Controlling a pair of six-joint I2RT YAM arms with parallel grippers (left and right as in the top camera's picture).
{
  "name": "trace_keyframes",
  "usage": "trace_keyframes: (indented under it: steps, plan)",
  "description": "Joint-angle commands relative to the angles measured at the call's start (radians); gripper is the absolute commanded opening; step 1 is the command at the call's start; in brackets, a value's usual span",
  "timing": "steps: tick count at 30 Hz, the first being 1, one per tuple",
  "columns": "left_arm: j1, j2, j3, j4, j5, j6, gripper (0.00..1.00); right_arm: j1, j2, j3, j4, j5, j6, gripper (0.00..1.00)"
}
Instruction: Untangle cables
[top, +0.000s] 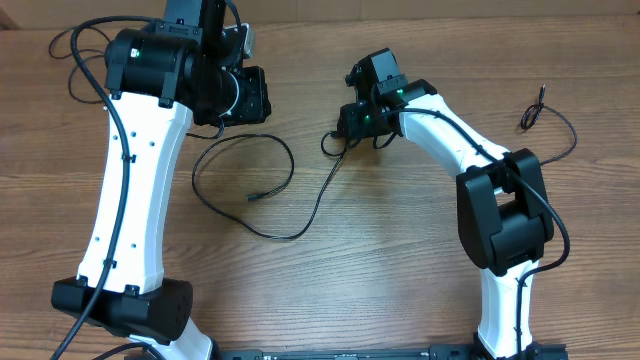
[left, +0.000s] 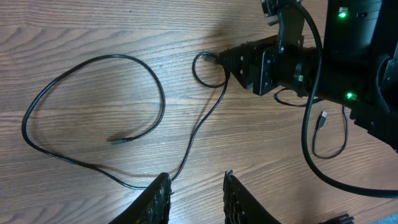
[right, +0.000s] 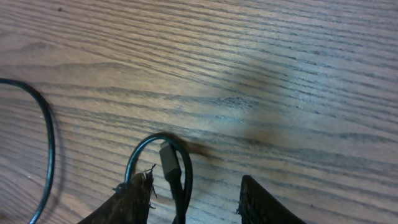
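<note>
The left arm (top: 130, 190) and right arm (top: 440, 125) have white shells and black joints, with a black cable (top: 124, 160) along each. The left pincer (left: 196, 180) has black ridged fingers (left: 158, 202).

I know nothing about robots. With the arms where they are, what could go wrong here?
The right gripper stands open over the long cable's curled end and plug. Closing there could pinch two strands and tighten the curl. That cable also passes well below the partly open left gripper, so a move down might snag and drag it.
</note>
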Motion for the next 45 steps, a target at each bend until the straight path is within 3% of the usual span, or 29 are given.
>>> trace_keyframes:
  steps: [1,17,30,35,45]
  plan:
    - [0.006,0.011,-0.005,0.005,0.014,0.023,0.29,0.011,0.011,-0.001,0.008,0.007,-0.072,0.44]
    - [0.006,0.011,-0.006,0.004,-0.011,0.023,0.3,0.051,0.06,-0.005,0.024,0.007,-0.174,0.3]
    - [0.006,0.011,-0.006,0.004,-0.011,0.023,0.31,0.053,0.06,-0.021,0.003,0.009,-0.166,0.11]
    - [0.006,0.011,-0.006,0.005,-0.011,0.023,0.32,0.052,0.044,0.0,-0.045,-0.121,-0.155,0.04]
    - [0.006,0.011,-0.006,0.024,-0.008,0.022,0.34,0.045,-0.152,0.037,-0.145,-0.398,-0.094,0.04]
